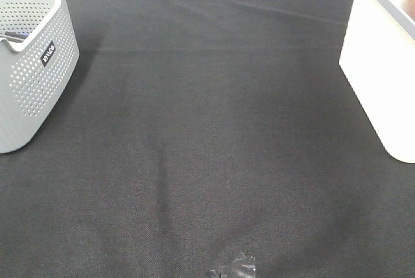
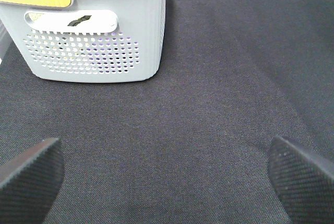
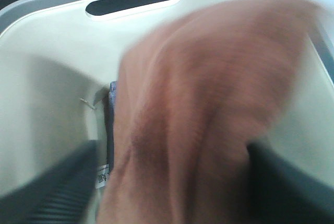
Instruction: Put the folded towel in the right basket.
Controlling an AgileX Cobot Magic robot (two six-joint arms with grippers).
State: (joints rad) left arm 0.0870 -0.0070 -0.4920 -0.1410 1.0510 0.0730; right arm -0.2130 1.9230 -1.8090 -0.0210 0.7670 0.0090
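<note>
High view: black table (image 1: pixel 207 129); grey basket (image 1: pixel 32 77) upper left, white basket (image 1: pixel 382 83) at right edge.

Left wrist: left tool (image 2: pixel 167 177) spread wide, nothing in the gap, above table.

Right wrist: reddish towel (image 3: pixel 209 104), blurred, hangs over the open white basket, filling the right tool (image 3: pixel 172 182). Can't tell if pinched or loose. Prob. soft, light, floppy; best held across the thick fold.

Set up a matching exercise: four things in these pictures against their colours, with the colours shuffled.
Things:
1. towel
2. left basket
3. right basket
4. tablecloth

Colours:
A. white
B. black
C. grey, perforated
D. reddish brown

Pairs: 1-D, 2-C, 3-A, 4-B.
</note>
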